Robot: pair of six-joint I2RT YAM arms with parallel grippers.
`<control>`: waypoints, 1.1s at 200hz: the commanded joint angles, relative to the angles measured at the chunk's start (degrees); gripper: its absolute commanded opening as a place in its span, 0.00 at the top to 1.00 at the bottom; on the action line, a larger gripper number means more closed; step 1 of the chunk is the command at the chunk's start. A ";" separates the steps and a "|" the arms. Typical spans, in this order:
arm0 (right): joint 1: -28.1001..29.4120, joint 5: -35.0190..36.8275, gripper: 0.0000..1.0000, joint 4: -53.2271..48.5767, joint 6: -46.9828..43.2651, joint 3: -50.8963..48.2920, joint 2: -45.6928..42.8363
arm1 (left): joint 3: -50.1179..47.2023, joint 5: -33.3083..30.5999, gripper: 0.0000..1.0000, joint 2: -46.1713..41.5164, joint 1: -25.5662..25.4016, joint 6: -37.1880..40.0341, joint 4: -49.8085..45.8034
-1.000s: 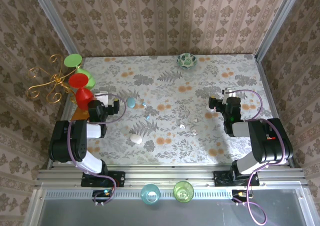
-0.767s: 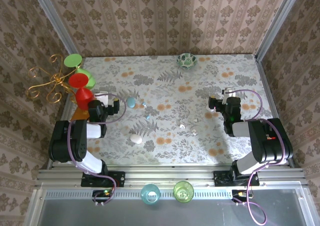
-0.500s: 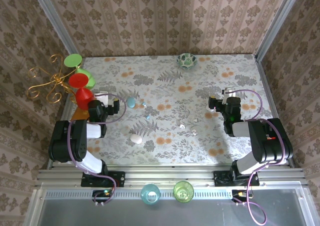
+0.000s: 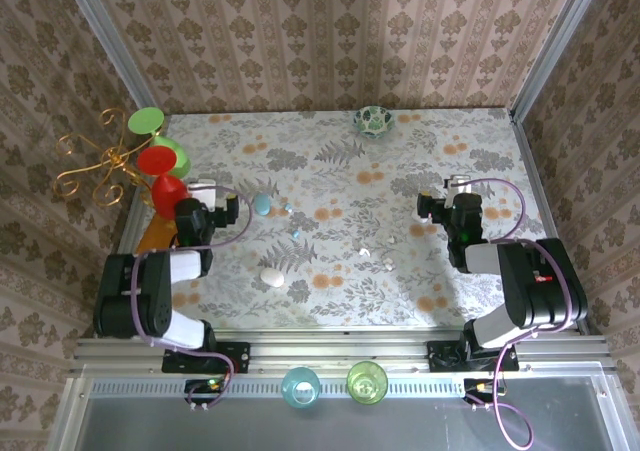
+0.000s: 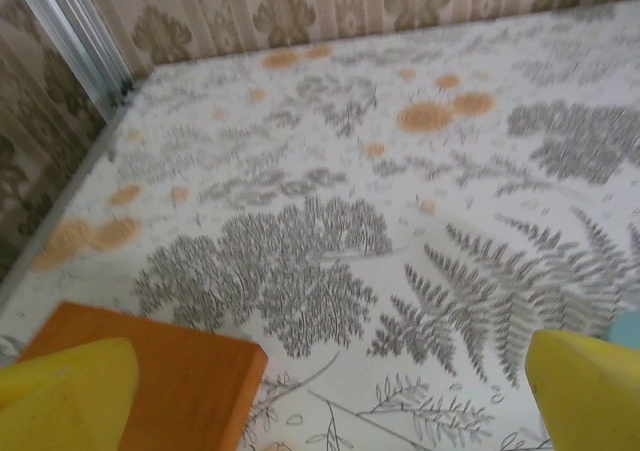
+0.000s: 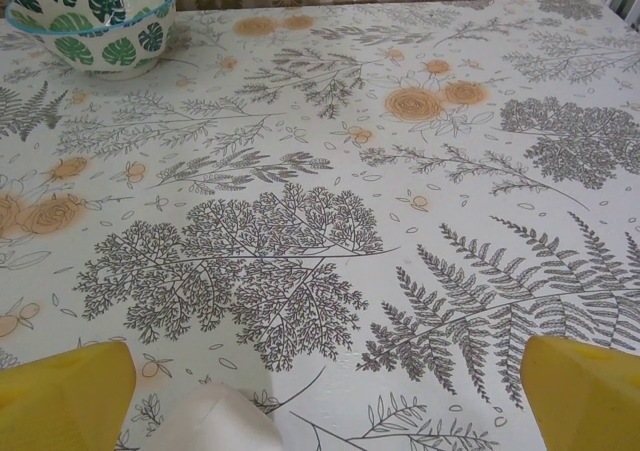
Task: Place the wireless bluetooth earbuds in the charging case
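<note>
An orange block (image 5: 150, 371) lies just beside the left tool (image 5: 325, 396).

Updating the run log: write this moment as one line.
left end effector: open, empty | right end effector: open, empty | earbuds: loose on table
</note>
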 commanded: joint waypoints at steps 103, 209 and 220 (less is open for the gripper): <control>11.82 -14.36 0.00 -35.03 1.26 8.12 -26.34 | 12.34 -6.69 0.00 -22.74 -14.48 -6.08 -39.25; 46.36 -14.76 0.00 -26.97 -9.50 15.67 -5.23 | 12.67 -4.24 0.00 -23.36 -14.62 -14.80 -46.76; 48.45 -13.72 0.00 -26.01 -9.59 17.71 -1.03 | 12.68 -3.94 0.00 -23.04 -14.64 -15.06 -46.66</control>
